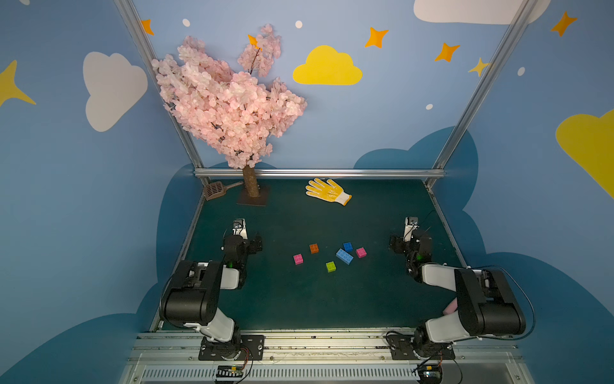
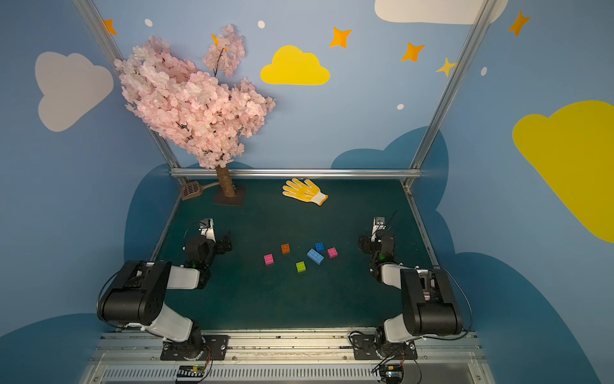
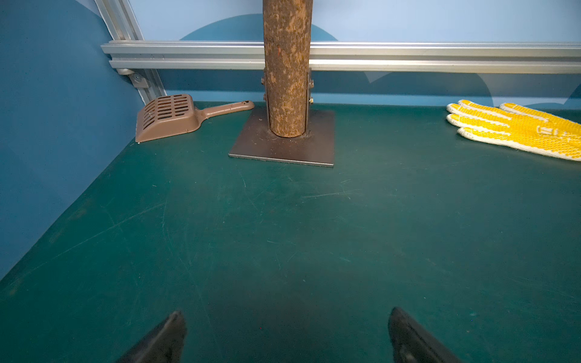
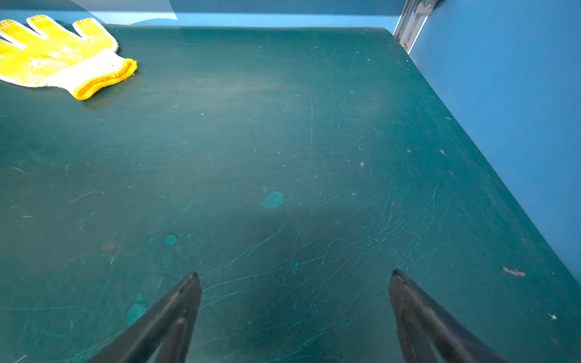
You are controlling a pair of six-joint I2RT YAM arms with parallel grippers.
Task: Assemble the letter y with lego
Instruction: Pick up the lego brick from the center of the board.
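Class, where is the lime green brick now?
In both top views the lime green brick lies near the middle of the table, closest of all bricks to its robot-side edge, beside the long light-blue brick, with a pink brick to its left.

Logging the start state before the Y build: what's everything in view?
left-side pink brick: 1, pink, mid table
right-side pink brick: 1, pink, rightmost of the bricks
orange brick: 1, orange, mid table
lime brick: 1, lime green, front of the cluster
blue brick: 1, blue, beside long brick
long brick: 1, light blue, mid table
glove: 1, yellow and white, table back
scoop: 1, brown, back left corner
tree: 1, pink blossom, back left
table: 1, dark green, under everything
left gripper: 1, black, open, empty, above table
right gripper: 1, black, open, empty, above table
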